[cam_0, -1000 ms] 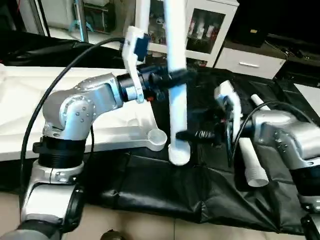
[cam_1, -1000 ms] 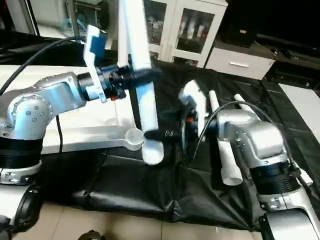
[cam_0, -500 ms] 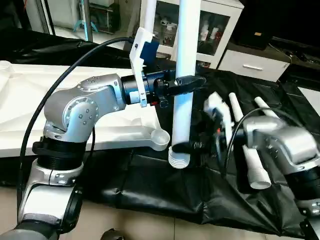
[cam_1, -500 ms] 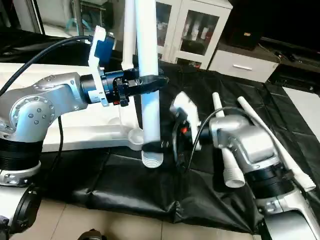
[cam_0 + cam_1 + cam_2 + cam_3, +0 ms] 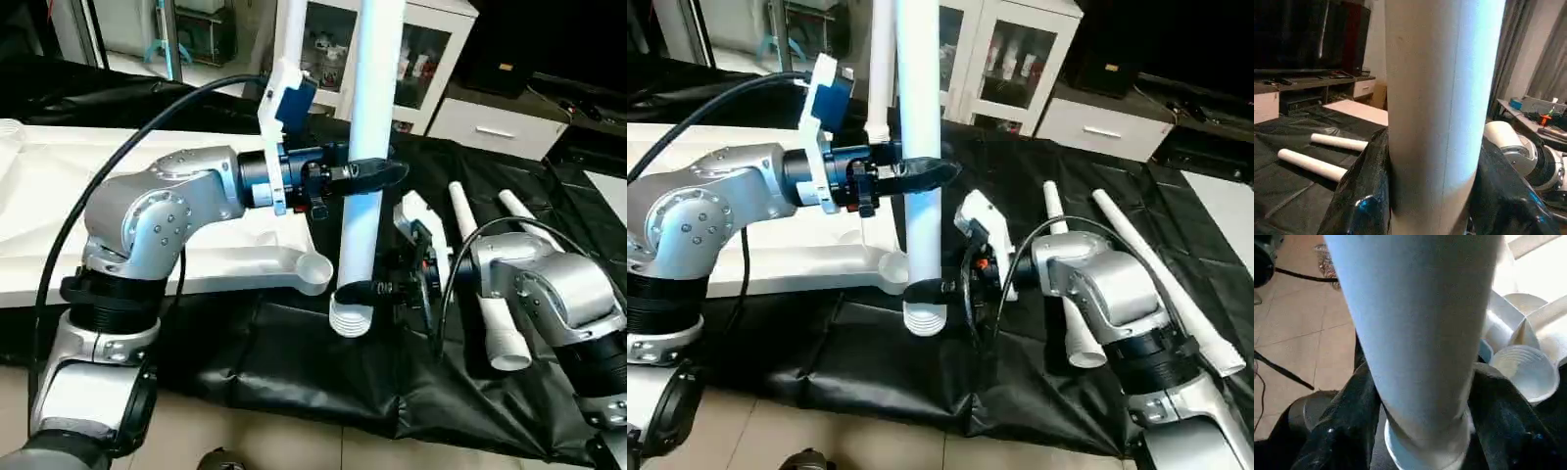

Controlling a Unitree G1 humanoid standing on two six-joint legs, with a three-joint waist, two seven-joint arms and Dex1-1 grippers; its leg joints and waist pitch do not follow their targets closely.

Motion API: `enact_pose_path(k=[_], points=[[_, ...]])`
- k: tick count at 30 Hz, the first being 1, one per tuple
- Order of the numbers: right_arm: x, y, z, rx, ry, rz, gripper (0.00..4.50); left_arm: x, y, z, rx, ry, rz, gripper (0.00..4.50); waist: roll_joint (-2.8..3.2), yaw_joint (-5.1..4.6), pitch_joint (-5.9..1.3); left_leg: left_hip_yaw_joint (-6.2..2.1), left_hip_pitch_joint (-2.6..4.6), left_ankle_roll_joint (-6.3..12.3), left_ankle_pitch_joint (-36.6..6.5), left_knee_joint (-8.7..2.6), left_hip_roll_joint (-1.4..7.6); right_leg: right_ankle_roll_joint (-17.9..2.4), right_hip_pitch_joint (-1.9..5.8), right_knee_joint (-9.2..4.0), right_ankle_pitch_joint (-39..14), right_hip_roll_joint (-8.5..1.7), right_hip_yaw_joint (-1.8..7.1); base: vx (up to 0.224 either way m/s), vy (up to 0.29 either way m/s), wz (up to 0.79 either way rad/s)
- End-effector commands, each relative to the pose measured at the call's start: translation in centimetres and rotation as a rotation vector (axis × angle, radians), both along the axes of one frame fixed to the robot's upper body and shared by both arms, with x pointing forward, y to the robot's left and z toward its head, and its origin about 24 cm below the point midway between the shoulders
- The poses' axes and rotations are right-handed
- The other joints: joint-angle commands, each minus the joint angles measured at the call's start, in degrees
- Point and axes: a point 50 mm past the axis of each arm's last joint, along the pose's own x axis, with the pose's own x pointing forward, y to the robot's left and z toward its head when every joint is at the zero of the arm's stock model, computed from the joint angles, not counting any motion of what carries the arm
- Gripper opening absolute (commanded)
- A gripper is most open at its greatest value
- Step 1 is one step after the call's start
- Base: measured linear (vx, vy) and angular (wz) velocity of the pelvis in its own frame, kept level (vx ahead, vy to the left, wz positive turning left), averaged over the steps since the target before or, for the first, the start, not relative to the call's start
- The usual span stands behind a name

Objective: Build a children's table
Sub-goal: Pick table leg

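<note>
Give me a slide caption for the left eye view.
Both grippers hold a white tube leg upright, threaded end down, beside the tabletop's corner socket.

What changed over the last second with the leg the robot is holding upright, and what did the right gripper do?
The right gripper closed in around the threaded lower end of the upright leg, which it had stood beside with wider jaws. The leg went from a slight lean to nearly vertical, its end just above the black cloth. The left gripper kept its grip partway up the leg. The tabletop and the two spare legs lay unmoved.
</note>
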Motion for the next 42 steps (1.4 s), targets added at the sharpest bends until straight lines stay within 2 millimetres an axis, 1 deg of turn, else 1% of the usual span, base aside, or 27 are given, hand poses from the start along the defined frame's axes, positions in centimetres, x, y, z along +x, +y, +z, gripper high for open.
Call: enact_pose_path(k=[1,3,5,7,8,9,10,11,12,24,26,28,31,34,38,41,42], points=[[-0.14,-0.27,0.01,-0.009,-0.002,0.001,2.3,-0.34,-0.67,0.88,-0.02,-0.031,-0.043,1.74,0.6,-0.06,-4.01,-0.11,1.01,-4.3,-10.9,-3.98,1.6,-8.7,2.76,-3.24,-10.5,-2.81,2.04,0.0,0.0,0.0],[-0.2,-0.2,-0.14,-0.001,0.005,-0.002,2.09,-0.38,-0.71,0.91,-0.023,-0.031,-0.05,1.74,0.66,-0.08,-3.98,-0.15,0.98,-4.48,-11.7,-4.02,1.58,-8.4,2.77,-3.37,-11.8,-2.87,2.04,0.0,0.0,0.0],[-0.21,-0.16,-0.25,0.003,0.009,-0.005,2.04,-0.46,-0.75,0.89,-0.021,-0.032,-0.062,1.74,0.59,-0.12,-3.95,-0.15,0.95,-4.48,-11.9,-4.02,1.58,-8.2,2.75,-3.44,-12.2,-2.88,2.05,0.0,0.0,0.0],[-0.17,-0.09,-0.3,0.008,0.005,-0.011,1.97,-0.61,-0.86,0.79,-0.01,-0.034,-0.077,1.74,0.71,-0.12,-4.01,-0.2,1.0,-4.57,-11.9,-4.03,1.61,-8.2,2.7,-3.39,-12.2,-2.85,2.02,0.0,0.0,0.0],[-0.15,-0.08,-0.29,0.008,0.002,-0.012,2.32,-0.62,-0.88,0.76,-0.008,-0.035,-0.077,1.74,0.71,-0.13,-4.0,-0.19,1.0,-4.59,-11.8,-4.03,1.61,-8.2,2.68,-3.39,-12.0,-2.81,2.02,0.0,0.0,0.0],[-0.16,-0.05,-0.24,0.008,-0.006,-0.01,2.52,-0.63,-0.89,0.66,0.0,-0.036,-0.08,1.74,0.71,-0.11,-4.02,-0.16,1.05,-4.57,-11.5,-4.02,1.61,-8.5,2.68,-3.3,-11.2,-2.79,2.0,0.0,0.0,0.0],[-0.16,-0.05,-0.24,0.008,-0.006,-0.01,2.52,-0.63,-0.89,0.66,0.0,-0.036,-0.08,1.74,0.71,-0.11,-4.02,-0.16,1.05,-4.57,-11.5,-4.02,1.61,-8.5,2.68,-3.3,-11.2,-2.79,2.0,0.0,0.0,0.0],[-0.18,0.0,-0.16,0.008,-0.012,-0.006,2.69,-0.65,-0.89,0.56,0.008,-0.037,-0.084,1.74,0.71,-0.11,-4.04,-0.16,1.03,-4.57,-11.3,-4.01,1.59,-8.6,2.73,-3.27,-10.9,-2.77,2.0,0.0,0.0,0.0],[-0.2,0.03,-0.1,0.007,-0.016,-0.002,2.73,-0.67,-0.89,0.53,0.011,-0.038,-0.088,1.74,0.69,-0.1,-4.03,-0.15,0.99,-4.55,-11.3,-4.0,1.57,-8.7,2.75,-3.22,-10.7,-2.76,2.01,0.0,0.0,0.0],[-0.29,0.09,0.24,0.006,-0.025,0.02,2.78,-0.87,-0.92,0.25,0.041,-0.044,-0.108,1.73,0.65,-0.12,-4.04,-0.13,1.05,-4.48,-11.2,-3.98,1.61,-8.8,2.73,-3.19,-10.6,-2.77,2.01,0.0,0.0,0.0],[-0.31,0.1,0.23,0.008,-0.019,0.024,2.42,-0.93,-0.97,0.25,0.047,-0.047,-0.114,1.73,0.69,-0.08,-4.04,-0.12,1.01,-4.47,-11.3,-3.96,1.58,-8.8,2.77,-3.17,-10.7,-2.81,2.03,0.0,0.0,0.0],[-0.33,0.11,0.21,0.011,-0.016,0.026,2.39,-0.97,-1.02,0.27,0.047,-0.049,-0.118,1.73,0.63,-0.1,-4.04,-0.11,1.01,-4.37,-11.2,-3.94,1.58,-8.8,2.78,-3.19,-10.5,-2.79,2.04,0.0,0.0,0.0],[-0.37,0.1,0.17,0.013,-0.01,0.032,2.07,-0.97,-1.08,0.3,0.046,-0.051,-0.119,1.73,0.68,-0.07,-4.02,-0.12,1.01,-4.39,-11.2,-3.96,1.59,-8.9,2.76,-3.19,-10.7,-2.8,2.03,0.0,0.0,0.0],[-0.56,0.09,0.05,0.009,-0.003,0.045,1.99,-0.88,-1.12,0.35,0.043,-0.052,-0.117,1.73,0.71,-0.07,-4.02,-0.13,1.05,-4.46,-11.5,-3.97,1.61,-8.7,2.74,-3.21,-11.1,-2.82,2.03,0.0,0.0,0.0],[-0.7,0.08,-0.02,0.007,0.003,0.054,1.95,-0.81,-1.15,0.45,0.04,-0.056,-0.113,1.73,0.7,-0.06,-4.07,-0.11,1.01,-4.39,-10.9,-3.91,1.58,-9.0,2.79,-3.11,-10.0,-2.77,2.03,0.0,0.0,0.0],[-0.61,0.03,-0.04,0.004,0.0,0.049,1.95,-0.54,-1.05,0.65,0.043,-0.089,-0.077,1.73,0.74,-0.06,-4.08,-0.12,1.06,-4.36,-11.1,-3.91,1.59,-9.0,2.78,-3.16,-10.2,-2.78,2.02,0.0,0.0,0.0],[-0.51,0.0,-0.01,0.004,-0.003,0.043,1.95,-0.4,-0.94,0.73,0.045,-0.101,-0.058,1.73,0.86,-0.04,-4.09,-0.15,1.04,-4.39,-11.1,-3.93,1.6,-9.1,2.8,-3.1,-9.8,-2.77,2.03,0.0,0.0,0.0]])
